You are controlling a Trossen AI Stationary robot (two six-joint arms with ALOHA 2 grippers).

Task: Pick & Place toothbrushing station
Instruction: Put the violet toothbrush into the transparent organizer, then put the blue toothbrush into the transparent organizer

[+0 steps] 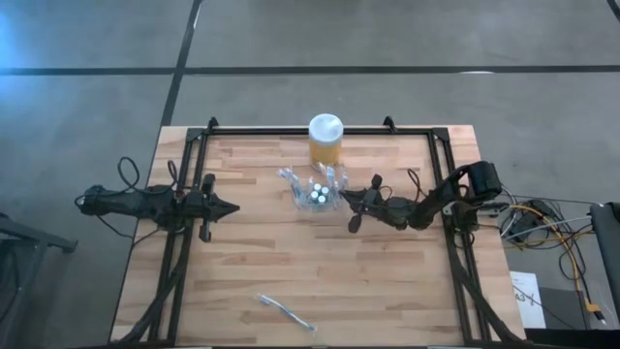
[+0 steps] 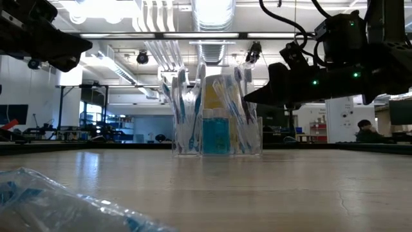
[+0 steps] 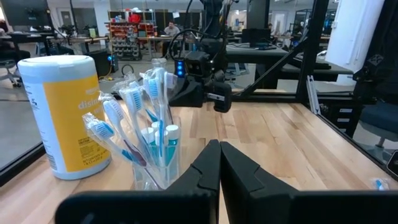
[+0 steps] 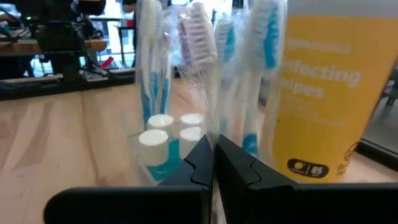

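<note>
Right tool, closed, just beside holder.

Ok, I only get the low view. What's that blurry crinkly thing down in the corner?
Observer: A wrapped toothbrush, lying alone near the front edge of the table.
Operator: And which arm is next to the holder?
Observer: The right gripper, shut, just beside the clear holder; the left gripper, also shut, waits farther off.
Operator: Anything inside besides brushes?
Observer: Four small white caps.
</note>
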